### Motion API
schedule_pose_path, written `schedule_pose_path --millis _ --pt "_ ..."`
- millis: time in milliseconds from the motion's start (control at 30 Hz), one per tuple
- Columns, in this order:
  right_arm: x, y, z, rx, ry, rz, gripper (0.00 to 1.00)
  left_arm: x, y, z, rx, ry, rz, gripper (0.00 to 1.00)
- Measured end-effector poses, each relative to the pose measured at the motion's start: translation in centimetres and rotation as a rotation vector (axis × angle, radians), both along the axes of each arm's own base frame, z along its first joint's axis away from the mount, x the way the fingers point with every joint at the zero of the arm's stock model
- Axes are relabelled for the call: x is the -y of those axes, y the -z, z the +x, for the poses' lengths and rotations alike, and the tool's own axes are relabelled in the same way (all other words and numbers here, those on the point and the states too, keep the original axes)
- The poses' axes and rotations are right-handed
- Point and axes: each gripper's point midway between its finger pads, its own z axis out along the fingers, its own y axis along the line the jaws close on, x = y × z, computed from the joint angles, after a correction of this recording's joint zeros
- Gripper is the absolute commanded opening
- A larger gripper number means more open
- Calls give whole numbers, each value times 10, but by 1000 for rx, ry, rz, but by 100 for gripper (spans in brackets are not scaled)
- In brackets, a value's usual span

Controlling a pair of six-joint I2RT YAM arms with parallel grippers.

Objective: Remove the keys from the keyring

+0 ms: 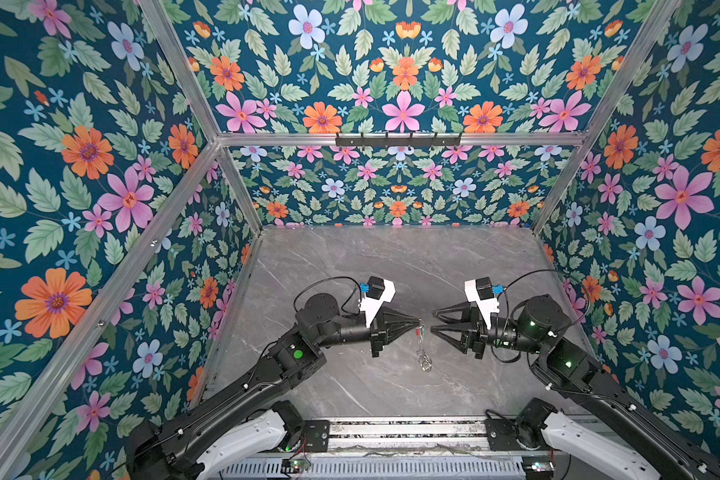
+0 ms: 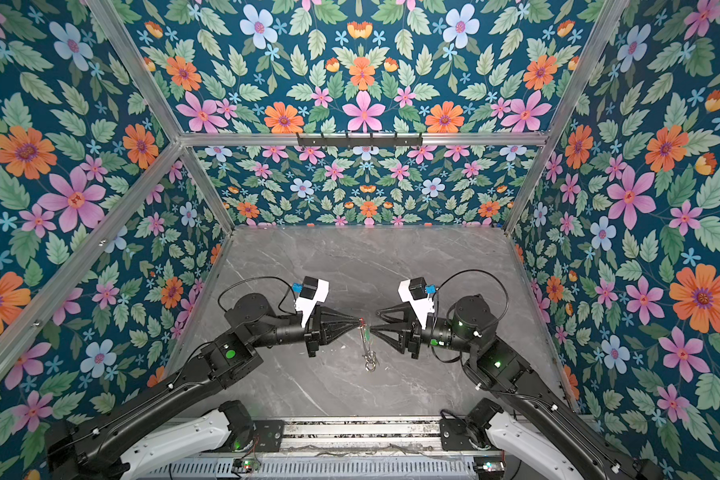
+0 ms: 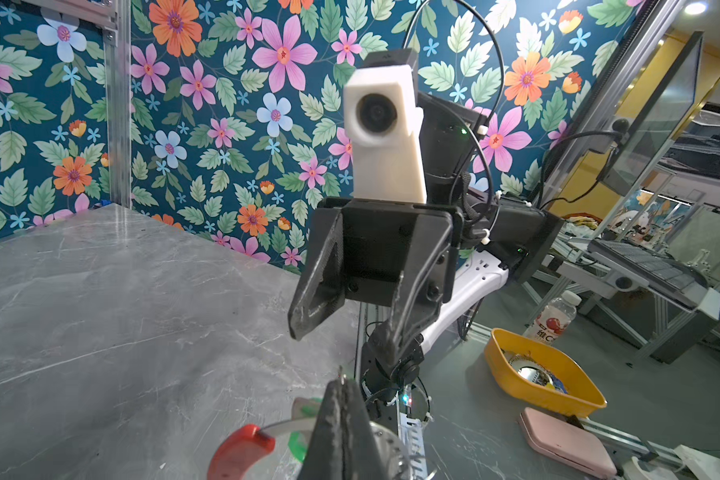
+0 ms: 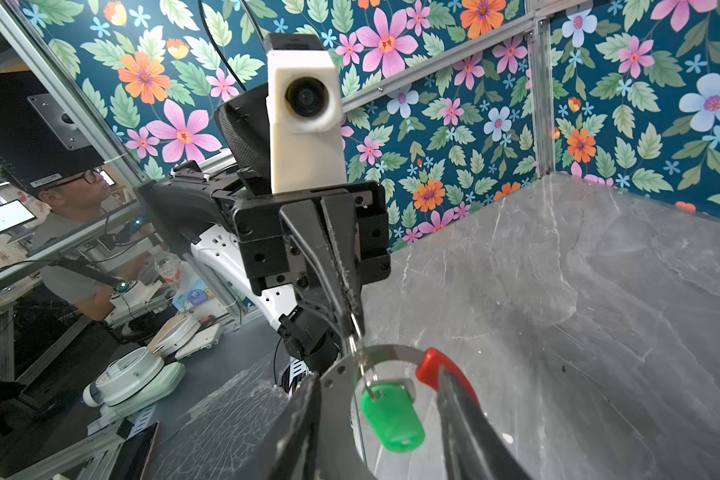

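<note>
Presently left gripper (image 1: 418, 322) clamps keyring (image 4: 391, 350); right gripper (image 1: 433, 321), jaws apart, straddles green-tagged key (image 4: 391, 415) lower-centre; I should close squarely.

One keyring (image 4: 391, 350), with one red sleeve (image 4: 432, 368). One green-tagged key (image 4: 391, 415) hanging inside the keyring. Two claws at the keyring: left claw (image 1: 420, 322), right claw (image 1: 432, 320). One tabletop (image 1: 350, 257) beneath the keyring. Small loops (image 1: 424, 362) on the keyring, too tangled to count.
</note>
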Motion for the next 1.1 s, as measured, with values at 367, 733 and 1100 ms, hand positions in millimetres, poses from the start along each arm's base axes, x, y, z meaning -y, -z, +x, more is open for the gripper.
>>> schedule_pose_path --millis 367,733,1100 --pt "-16 12 -8 9 -46 -46 51 -4 -10 -5 9 8 -53 0" --pt "-25 26 -3 11 -34 -92 48 -5 -17 -7 10 20 -97 0" --pt "-28 24 -6 13 -58 -89 21 -6 -20 -8 5 27 -117 0"
